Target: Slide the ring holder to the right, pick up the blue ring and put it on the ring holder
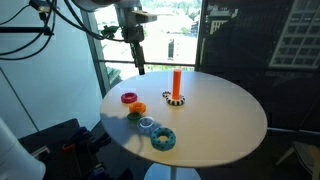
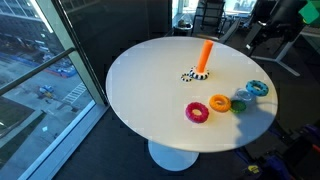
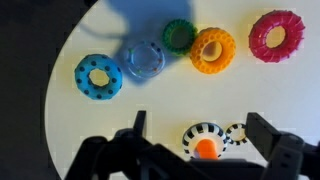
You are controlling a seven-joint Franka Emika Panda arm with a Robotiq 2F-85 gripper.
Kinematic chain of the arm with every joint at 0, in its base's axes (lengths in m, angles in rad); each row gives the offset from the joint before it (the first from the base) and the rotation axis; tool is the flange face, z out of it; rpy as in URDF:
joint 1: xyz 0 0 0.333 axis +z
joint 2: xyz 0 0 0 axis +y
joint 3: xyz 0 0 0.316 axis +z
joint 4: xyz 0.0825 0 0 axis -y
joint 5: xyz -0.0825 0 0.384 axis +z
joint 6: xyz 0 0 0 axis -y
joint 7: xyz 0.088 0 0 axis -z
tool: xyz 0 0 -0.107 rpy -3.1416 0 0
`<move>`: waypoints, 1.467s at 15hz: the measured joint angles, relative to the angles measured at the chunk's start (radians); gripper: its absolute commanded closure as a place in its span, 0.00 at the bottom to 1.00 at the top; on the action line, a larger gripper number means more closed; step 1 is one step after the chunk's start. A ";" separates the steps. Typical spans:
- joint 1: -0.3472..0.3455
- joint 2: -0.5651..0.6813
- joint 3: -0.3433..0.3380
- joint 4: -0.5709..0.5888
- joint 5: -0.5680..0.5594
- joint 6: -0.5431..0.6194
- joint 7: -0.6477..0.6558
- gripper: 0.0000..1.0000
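— Where is the robot's hand?

— The black two-finger gripper (image 3: 200, 128) hangs high over the round white table (image 1: 225, 125). Its fingers are spread wide and hold nothing.

— Why is it up there?

— I think it is lining up. In the wrist view the ring holder (image 3: 204, 146), a thin orange peg on a small dark round base with white stripes, shows down below the gripper, between the two fingers. A ring has to be picked up first, so the gripper must come down over one.

— And the blue ring?

— The blue ring (image 3: 98, 77), big, chunky and teal with a bumpy edge, lies well out past the fingertips and off to one side. It ends a curved row, just beside a pale blue ring (image 3: 145, 60). Then come a dark green ring (image 3: 179, 35), an orange ring (image 3: 212, 50) and a pink ring (image 3: 277, 35).

— Why does it lie flat?

— Flat, with the hole up, I think the fingers can pinch its edge from above and drop it over the peg.
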 measured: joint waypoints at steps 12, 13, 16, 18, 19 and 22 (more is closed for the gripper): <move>0.000 0.163 0.018 0.085 -0.111 0.169 0.210 0.00; 0.000 0.183 0.018 0.101 -0.135 0.178 0.239 0.00; 0.000 0.246 0.014 0.161 -0.192 0.187 0.318 0.00; 0.003 0.288 0.006 0.205 -0.215 0.187 0.356 0.00; 0.006 0.307 -0.001 0.225 -0.225 0.187 0.373 0.00; 0.021 0.367 -0.027 0.287 -0.248 0.187 0.413 0.00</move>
